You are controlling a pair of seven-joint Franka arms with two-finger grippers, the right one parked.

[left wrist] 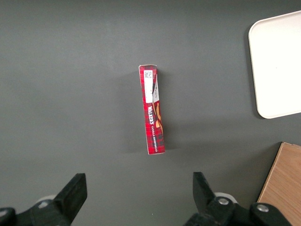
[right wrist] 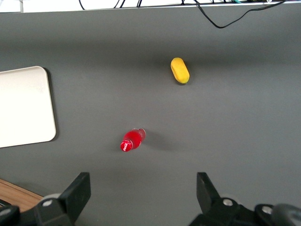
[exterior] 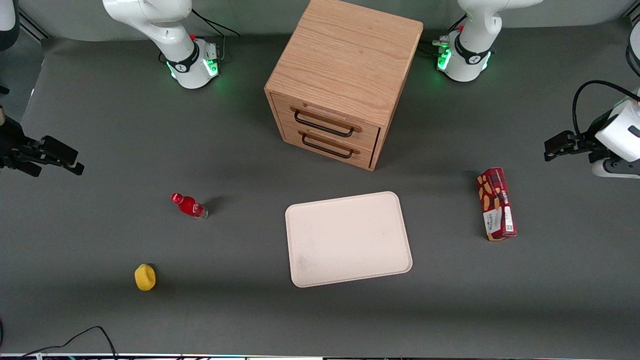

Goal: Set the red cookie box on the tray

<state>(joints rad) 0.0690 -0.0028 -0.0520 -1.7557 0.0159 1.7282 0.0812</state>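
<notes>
Grey table [exterior: 100,125]: red cookie box [exterior: 496,203] lies near hand [exterior: 555,148], fingers spread, empty.

**Grey table, 5 items on it**

Table [exterior: 100,240], matte grey. On it: wooden cabinet [exterior: 345,75], tray [exterior: 348,239], red cookie box [exterior: 496,203] twd working arm's end; small red bottle [exterior: 189,205] & yellow object [exterior: 145,277] twd parked arm's end. Gripper [exterior: 550,148] above table, fingers apart.

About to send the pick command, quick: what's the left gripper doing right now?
Left gripper: open, holding nothing, up above the table short of the red cookie box, which lies on the table off the tray.
</notes>
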